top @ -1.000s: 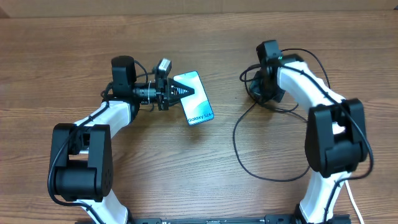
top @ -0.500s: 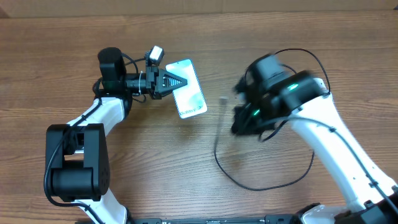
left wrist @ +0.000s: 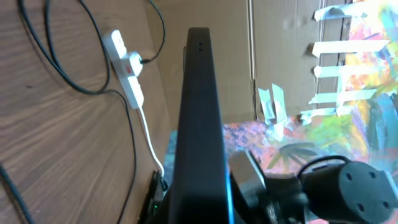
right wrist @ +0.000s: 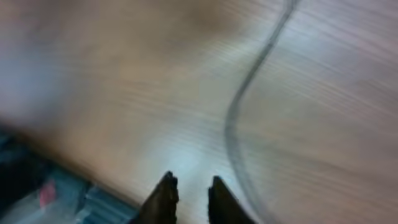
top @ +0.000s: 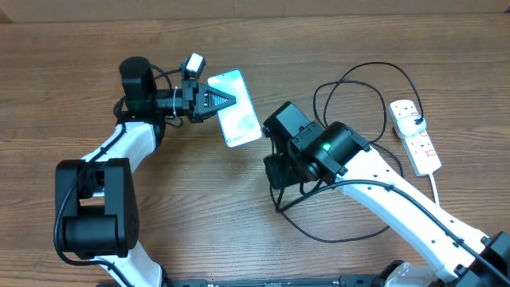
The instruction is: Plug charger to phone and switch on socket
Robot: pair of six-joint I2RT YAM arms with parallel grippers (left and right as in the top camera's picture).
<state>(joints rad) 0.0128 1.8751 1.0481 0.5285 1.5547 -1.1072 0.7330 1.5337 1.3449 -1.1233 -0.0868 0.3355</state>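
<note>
Here, charger looped between phone and socket

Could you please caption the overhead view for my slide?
Left end effector grips the phone; right arm hangs beside it over the charger cable, socket lying beyond.

A brown wood-grain table is seen, and a white socket with red switch marks is laid flat on it, lengthwise away from the near edge. At the socket's far end a white plug adapter is seated, and from it the black charger cable is run in an arc beyond the socket and then in loose loops over the wood on the side away from the table's edge. From the socket's near end a white cord is led across the table toward its near edge.
</note>
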